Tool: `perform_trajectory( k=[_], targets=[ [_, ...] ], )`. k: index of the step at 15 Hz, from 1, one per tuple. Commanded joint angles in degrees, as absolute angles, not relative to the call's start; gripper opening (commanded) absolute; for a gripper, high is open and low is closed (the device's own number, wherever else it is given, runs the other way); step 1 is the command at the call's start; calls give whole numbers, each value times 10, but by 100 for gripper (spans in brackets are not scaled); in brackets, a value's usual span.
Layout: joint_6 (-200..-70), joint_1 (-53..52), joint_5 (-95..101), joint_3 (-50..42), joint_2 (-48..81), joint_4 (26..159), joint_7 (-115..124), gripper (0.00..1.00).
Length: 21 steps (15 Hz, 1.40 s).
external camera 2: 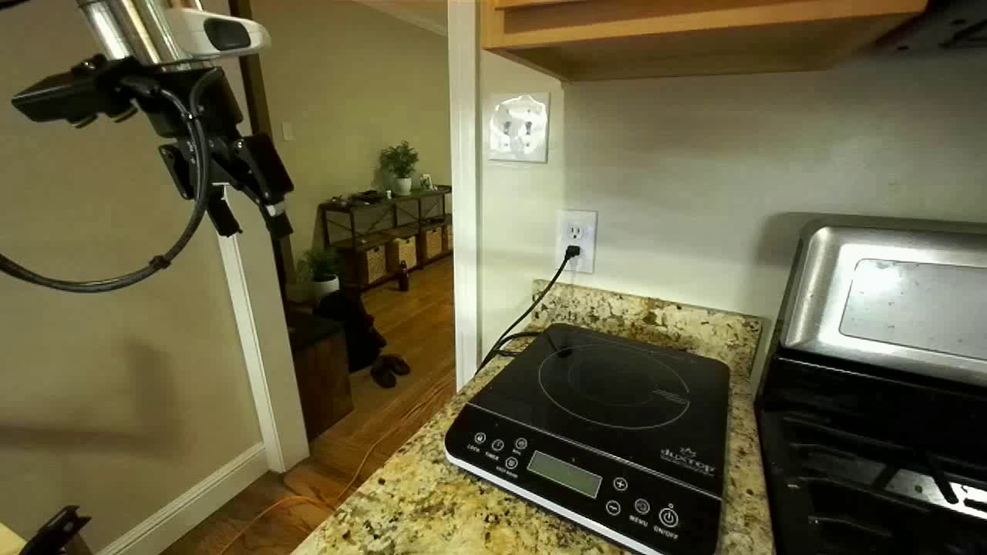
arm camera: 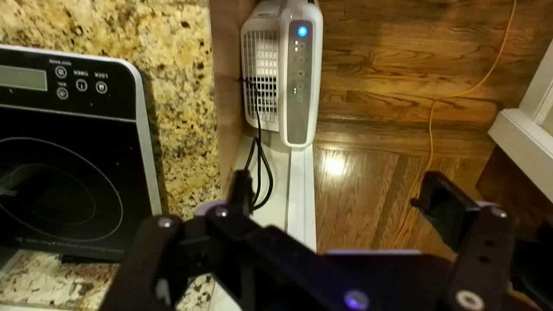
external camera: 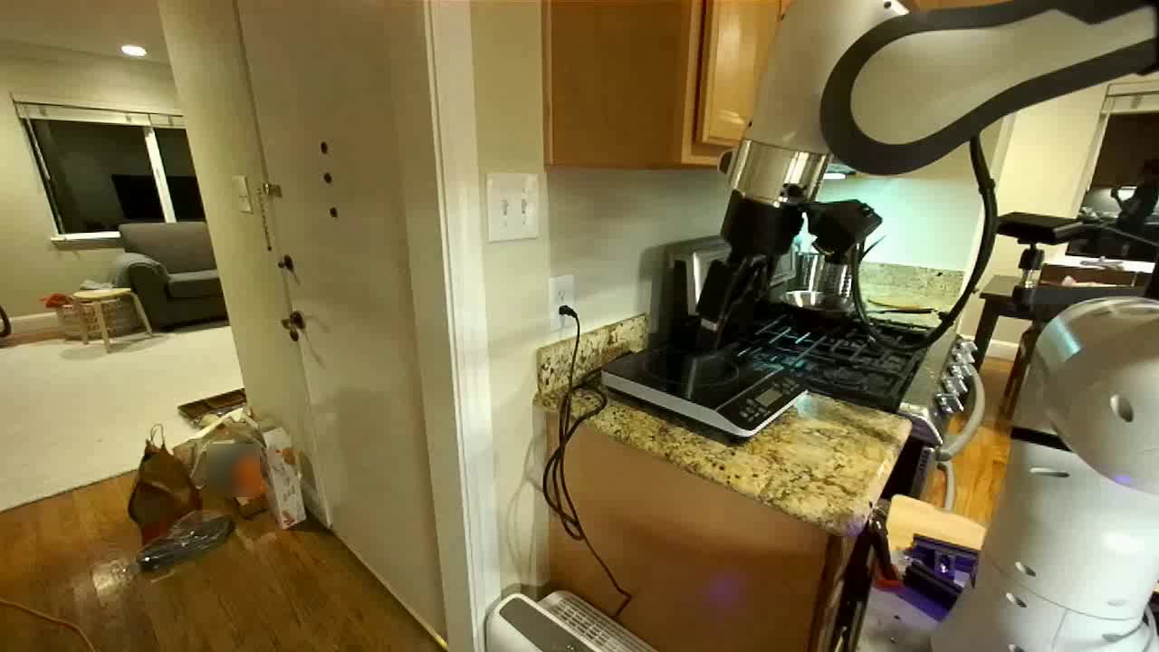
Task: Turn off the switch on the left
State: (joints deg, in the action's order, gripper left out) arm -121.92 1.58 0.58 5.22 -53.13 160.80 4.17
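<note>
The white switch plate (external camera: 512,206) is on the wall beside the door frame, with two small toggles side by side. It also shows in an exterior view (external camera 2: 519,128), left of the cabinet, with glare on it. I cannot tell the toggles' positions. The plate is out of view in the wrist view. My gripper (external camera: 715,330) points down, apart from the plate. In an exterior view the gripper (external camera 2: 253,222) hangs in the air left of the plate. In the wrist view the gripper (arm camera: 337,188) has its fingers wide apart with nothing between them.
A white outlet (external camera 2: 577,240) with a black cord is below the plate. A black induction cooktop (external camera 2: 617,385) lies on the granite counter (external camera 2: 409,493). A wooden cabinet (external camera: 620,81) hangs above. A white appliance (arm camera: 298,82) stands on the floor beside the counter.
</note>
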Motion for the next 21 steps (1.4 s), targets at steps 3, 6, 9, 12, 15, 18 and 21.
perform_trajectory(
  k=[3, 6, 9, 12, 15, 18, 21],
  targets=[
    [-1212, 10, 11, 47, -522, 1636, 46, 100],
    [-1212, 10, 11, 47, -518, 1636, 46, 100],
    [-1212, 10, 11, 47, -518, 1636, 46, 100],
    [-1212, 10, 11, 47, -518, 1636, 46, 100],
    [-1209, 16, 12, 48, -503, 1618, 53, 100],
    [-1214, 30, 14, 51, -453, 1573, 72, 100],
    [-1219, 47, 16, 51, -392, 1524, 99, 100]
  ],
)
